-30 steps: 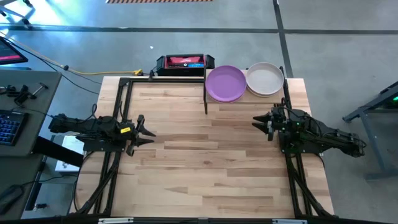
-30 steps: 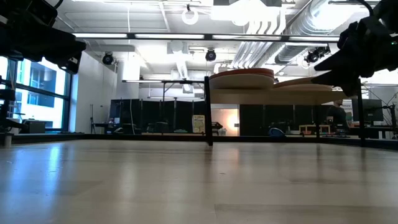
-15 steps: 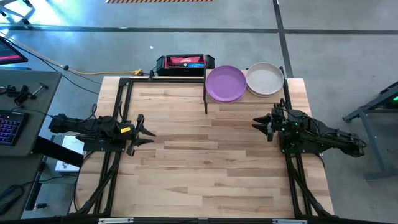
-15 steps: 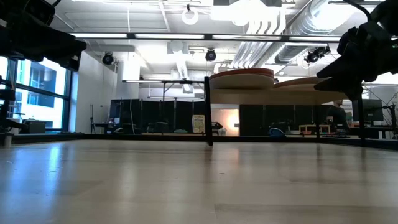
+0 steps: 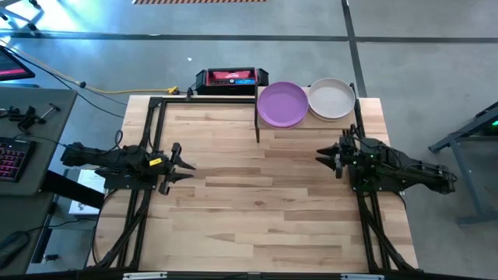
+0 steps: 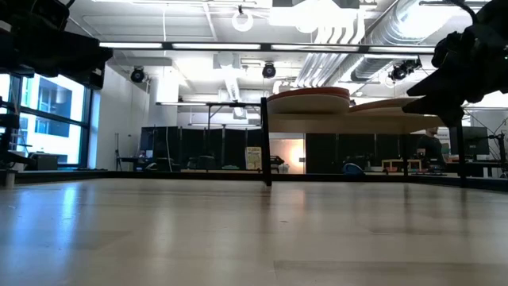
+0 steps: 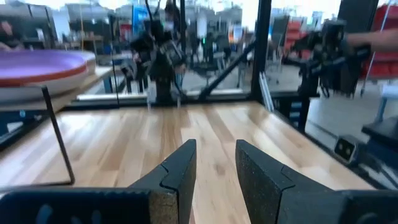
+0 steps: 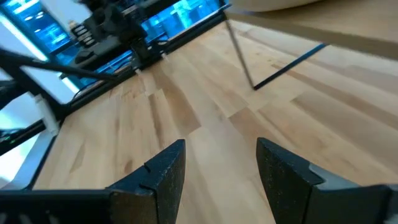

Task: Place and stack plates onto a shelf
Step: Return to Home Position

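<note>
Shelf [image 6: 317, 125] at the table's [image 5: 257, 210] 1 o'clock: purple plate [image 5: 282, 104] tops one stack, off-white plate [image 5: 331, 99] the other. Left gripper [image 5: 185, 165] hovers at 9 o'clock, right gripper [image 5: 320, 158] at 3 — both with fingers parted, holding nothing.

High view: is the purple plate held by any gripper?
No, the purple plate lies apart from the left gripper and the right gripper, both open and empty.
</note>
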